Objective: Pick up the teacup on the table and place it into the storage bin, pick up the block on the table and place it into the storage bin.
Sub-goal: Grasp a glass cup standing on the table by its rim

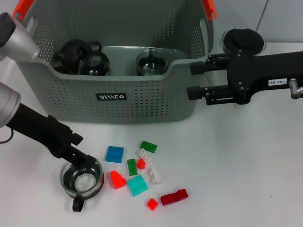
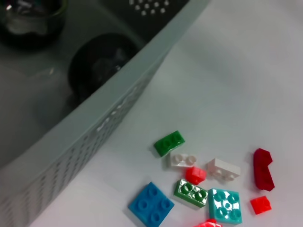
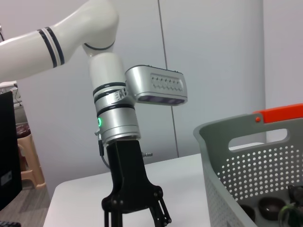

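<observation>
Clear glass teacup (image 1: 81, 182) upright on table (image 1: 236, 165), loose blocks (image 1: 137, 184) beside, grey storage bin (image 1: 142, 94) behind

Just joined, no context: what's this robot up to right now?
It is clearing the table into the storage bin. The left gripper is down at the rim of a glass teacup beside scattered blocks. The right gripper hovers by the bin's right side. Glassware already sits in the bin.

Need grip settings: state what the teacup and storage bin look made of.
Teacup: apparently clear smoky glass, glossy; the table shows through it. Storage bin: apparently matte grey moulded plastic, perforated with rows of small holes, orange clips on the handles.
</observation>
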